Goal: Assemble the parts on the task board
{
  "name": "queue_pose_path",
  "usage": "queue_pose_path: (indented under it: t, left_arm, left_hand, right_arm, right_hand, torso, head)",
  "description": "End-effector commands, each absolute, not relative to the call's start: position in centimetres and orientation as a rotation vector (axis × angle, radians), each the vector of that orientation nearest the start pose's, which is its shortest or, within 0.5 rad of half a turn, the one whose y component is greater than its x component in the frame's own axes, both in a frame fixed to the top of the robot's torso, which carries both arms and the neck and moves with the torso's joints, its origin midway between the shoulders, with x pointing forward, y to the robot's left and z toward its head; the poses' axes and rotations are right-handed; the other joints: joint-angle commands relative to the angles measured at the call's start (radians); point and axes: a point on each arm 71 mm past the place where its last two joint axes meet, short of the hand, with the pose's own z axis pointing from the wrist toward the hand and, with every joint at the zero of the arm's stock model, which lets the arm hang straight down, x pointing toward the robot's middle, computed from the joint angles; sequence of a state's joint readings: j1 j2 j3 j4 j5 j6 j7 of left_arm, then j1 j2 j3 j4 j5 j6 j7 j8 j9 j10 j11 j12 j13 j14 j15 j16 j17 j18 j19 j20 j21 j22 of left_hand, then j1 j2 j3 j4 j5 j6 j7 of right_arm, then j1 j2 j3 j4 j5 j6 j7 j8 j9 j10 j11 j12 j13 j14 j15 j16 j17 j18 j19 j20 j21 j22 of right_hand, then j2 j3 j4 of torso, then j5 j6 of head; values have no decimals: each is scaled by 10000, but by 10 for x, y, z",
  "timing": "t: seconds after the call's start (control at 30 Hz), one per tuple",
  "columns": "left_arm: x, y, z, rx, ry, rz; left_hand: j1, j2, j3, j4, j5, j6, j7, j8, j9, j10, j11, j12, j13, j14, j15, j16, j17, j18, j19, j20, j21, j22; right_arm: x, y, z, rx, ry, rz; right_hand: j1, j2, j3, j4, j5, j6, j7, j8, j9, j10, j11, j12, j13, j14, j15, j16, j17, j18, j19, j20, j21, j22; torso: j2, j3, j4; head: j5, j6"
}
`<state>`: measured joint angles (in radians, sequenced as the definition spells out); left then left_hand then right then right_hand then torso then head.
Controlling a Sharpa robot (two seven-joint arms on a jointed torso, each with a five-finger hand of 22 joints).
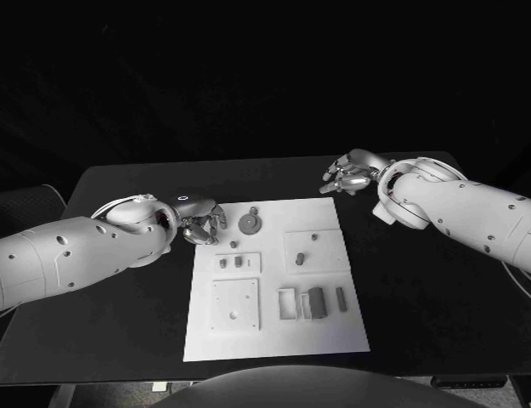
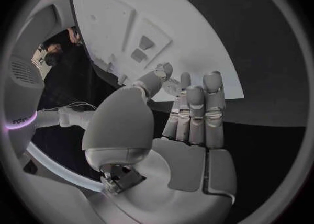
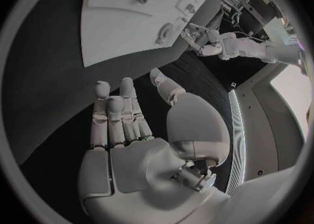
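Black table (image 1: 425, 289) (no legible writing)

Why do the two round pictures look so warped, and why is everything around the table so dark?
Both wrist views come through fisheye lenses, so the task board's straight edges bow into curves and each hand, left hand and right hand, looms large. In the head view the black table melts into an unlit background; the white board is brightest, and its small parts read as faint grey shapes.
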<state>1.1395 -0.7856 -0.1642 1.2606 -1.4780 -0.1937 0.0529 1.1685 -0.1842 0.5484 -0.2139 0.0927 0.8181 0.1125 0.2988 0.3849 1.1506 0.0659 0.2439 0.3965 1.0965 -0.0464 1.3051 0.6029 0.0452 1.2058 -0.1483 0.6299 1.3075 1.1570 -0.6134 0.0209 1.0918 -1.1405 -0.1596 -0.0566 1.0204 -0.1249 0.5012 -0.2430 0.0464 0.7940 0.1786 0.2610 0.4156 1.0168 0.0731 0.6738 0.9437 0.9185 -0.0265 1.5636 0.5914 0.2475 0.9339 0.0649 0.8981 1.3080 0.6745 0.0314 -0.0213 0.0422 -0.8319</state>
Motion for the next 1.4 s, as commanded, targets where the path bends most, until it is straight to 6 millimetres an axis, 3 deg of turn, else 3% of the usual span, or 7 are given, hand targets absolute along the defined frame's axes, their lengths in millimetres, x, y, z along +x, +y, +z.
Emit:
queue_pose_path:
  t: [0.03,0.23,0.3,0.33,0.5,0.67,1.4]
  left_arm:
    - [494,255,-273,1702,18984,-5999]
    - [505,287,-258,-1821,18182,-6709]
    - [510,301,-251,-3761,17663,-7295]
    - [511,306,-249,-4579,17458,-7561]
    - [513,319,-246,-6537,16837,-8384]
    - [513,319,-246,-6956,16757,-8830]
    - [514,311,-246,-6971,16791,-8957]
  left_hand:
    - [146,31,59,-40,79,160,108,127,45,-197,32,-57,-34,-84,33,-25,-36,773,-89,44,-76,163]
    - [329,151,461,-87,36,650,439,400,185,-446,218,-248,-173,-649,249,-740,-398,673,-703,284,-605,-69]
    - [361,213,670,-67,9,702,527,425,203,-466,290,-281,-215,-888,294,-1138,-594,610,-996,372,-916,-242]
    - [59,122,619,56,-383,641,541,403,211,-525,367,-338,-274,-1159,401,-1634,-836,517,-1341,475,-1304,-475]
    - [-471,14,400,203,-384,567,584,404,246,-575,483,-390,-332,-1868,596,-2577,-1271,312,-2131,706,-2048,-904]
    - [-683,112,296,150,-441,385,634,424,347,-827,678,-603,-578,-2357,1179,-4325,-2043,141,-2928,1178,-3327,-1899]
    - [-632,246,121,113,-430,340,640,464,430,-857,712,-643,-750,-2080,1242,-4822,-2085,217,-2737,1287,-3642,-2244]
  right_arm:
    - [551,-211,-224,1502,18347,6833]
    - [536,-209,-226,340,18052,7027]
    - [528,-207,-228,-366,17966,7015]
    - [525,-207,-229,-624,17961,7019]
    - [510,-200,-235,-2030,17912,6784]
    - [498,-191,-243,-3455,17805,6316]
    - [483,-164,-273,-5531,18019,5073]
  right_hand:
    - [47,14,17,-110,46,-1,48,56,0,33,-21,-5,-13,30,-70,-50,-16,143,6,-26,-44,107]
    - [508,-14,155,-441,51,30,67,84,13,-237,8,-346,-261,-17,-51,-111,-43,136,-48,-36,-78,111]
    - [931,-20,326,-452,56,94,194,144,45,-747,118,-1366,-1114,-50,59,-159,-70,139,-111,-26,-101,124]
    - [1043,-34,322,-432,89,117,184,187,68,-638,172,-2007,-1822,-53,174,-171,-81,142,-126,16,-96,139]
    - [1274,-75,333,-459,47,193,140,279,111,-851,393,-2985,-2769,-58,343,-211,-113,143,-147,36,-125,130]
    - [1506,-96,251,-479,31,330,57,415,174,-424,477,-3738,-3758,133,395,-186,-148,143,18,19,-80,125]
    - [1433,-276,114,-424,45,597,12,566,227,395,329,-4193,-4659,490,248,-212,-230,143,335,-87,-67,75]
  torso:
    - [0,1,-1]
    - [0,-1,2]
    - [0,-3,0]
    - [0,-3,0]
    - [1,-6,-3]
    - [-1,-2,-7]
    - [1,-4,-2]
  head:
    - [-32,31]
    - [-66,83]
    - [-73,114]
    - [-71,124]
    - [-65,163]
    - [-28,226]
    - [71,165]
